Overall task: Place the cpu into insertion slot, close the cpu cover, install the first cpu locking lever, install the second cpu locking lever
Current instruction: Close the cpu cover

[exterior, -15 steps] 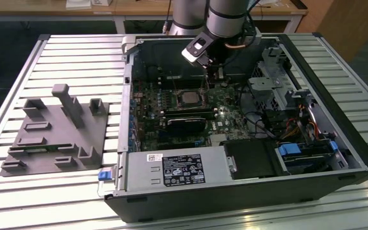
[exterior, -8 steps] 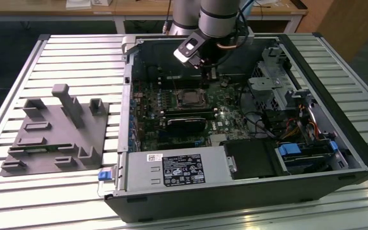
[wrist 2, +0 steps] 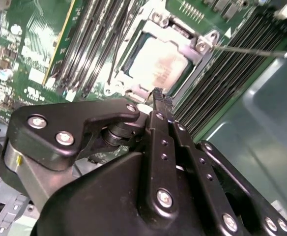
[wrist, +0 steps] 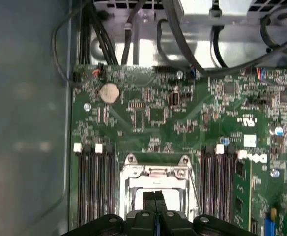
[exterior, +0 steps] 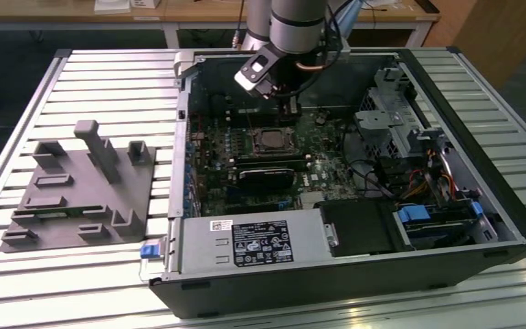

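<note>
Silver metal slats made the top of the table (exterior: 107,75), and one black computer case (exterior: 336,291) lay open on it. Wooden desks (exterior: 199,10) stood far behind, over a dark floor. On the exterior view's left of the case sat one grey plastic block (exterior: 71,199) with posts and slots on it.

One round, silver-grey robot arm (exterior: 295,20) reached down into the far part of the case. Its one gripper (exterior: 287,110) was black and hard, with shiny screws. In both wrist views its two fingers (wrist 2: 156,132) (wrist: 148,199) were pressed flat together with nothing between them. Their tips were right by one edge of the cpu cover (wrist 2: 195,46). I could not tell if they touched it.

One green board (wrist: 158,113) covered the floor of the case, bumpy with tiny parts. The one cpu (wrist 2: 158,66) was flat, square and pale silver-beige. It lay inside the insertion slot (exterior: 252,140), in the middle of the board. The one cpu cover was a thin, shiny metal frame with a square window. It lay down over the cpu, so the pale top showed through.

One thin silver rod (wrist 2: 251,50) ran out from beside a corner of the cover. Two groups of long black slots (wrist: 92,187) stood by the insertion slot, one group on each side. One round silver battery (wrist: 109,92) sat on the board, and thick black cables (wrist: 178,29) hung past its edge. One silver box (exterior: 254,243) with a label filled the near part of the case.
</note>
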Robot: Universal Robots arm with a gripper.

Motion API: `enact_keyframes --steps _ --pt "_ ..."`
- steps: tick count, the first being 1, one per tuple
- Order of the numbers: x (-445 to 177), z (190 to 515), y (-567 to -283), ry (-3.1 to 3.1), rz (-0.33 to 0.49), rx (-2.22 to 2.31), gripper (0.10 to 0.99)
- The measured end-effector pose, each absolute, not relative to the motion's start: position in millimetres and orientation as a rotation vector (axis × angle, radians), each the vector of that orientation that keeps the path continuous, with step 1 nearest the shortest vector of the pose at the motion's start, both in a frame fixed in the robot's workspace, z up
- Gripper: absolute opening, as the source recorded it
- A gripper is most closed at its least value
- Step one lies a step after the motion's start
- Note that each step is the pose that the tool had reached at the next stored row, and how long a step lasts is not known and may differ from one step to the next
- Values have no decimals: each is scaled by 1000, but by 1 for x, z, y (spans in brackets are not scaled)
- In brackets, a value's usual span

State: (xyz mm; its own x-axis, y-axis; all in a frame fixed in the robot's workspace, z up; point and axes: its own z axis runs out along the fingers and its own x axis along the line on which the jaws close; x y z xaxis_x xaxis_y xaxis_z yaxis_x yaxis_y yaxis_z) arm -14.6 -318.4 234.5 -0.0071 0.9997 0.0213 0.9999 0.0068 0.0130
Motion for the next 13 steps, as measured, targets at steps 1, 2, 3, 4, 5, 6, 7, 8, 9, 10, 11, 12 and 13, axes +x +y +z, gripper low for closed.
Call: enact_keyframes --steps 1,2,3,4,5,6,7,8,9,10,11,12,13 --pt "-17 235 -318 -2227 -43 -2211 106" --pt "-20 234 -318 -2229 -49 -2214 106" --pt "-23 234 -318 -2233 -56 -2217 106" --pt "-25 234 -318 -2236 -63 -2220 106" --pt "-27 234 -318 -2240 -72 -2223 106" --pt "-28 234 -318 -2245 -82 -2227 106" --pt "-29 233 -318 -2250 -92 -2229 106" --pt "-29 233 -318 -2255 -98 -2229 106" --pt "-29 232 -319 -2260 -102 -2228 106" --pt "-30 231 -319 -2264 -105 -2226 106" --pt "-31 230 -319 -2267 -105 -2224 106" --pt "-32 229 -320 -2268 -106 -2223 106" --pt "-34 228 -320 -2269 -105 -2222 106"
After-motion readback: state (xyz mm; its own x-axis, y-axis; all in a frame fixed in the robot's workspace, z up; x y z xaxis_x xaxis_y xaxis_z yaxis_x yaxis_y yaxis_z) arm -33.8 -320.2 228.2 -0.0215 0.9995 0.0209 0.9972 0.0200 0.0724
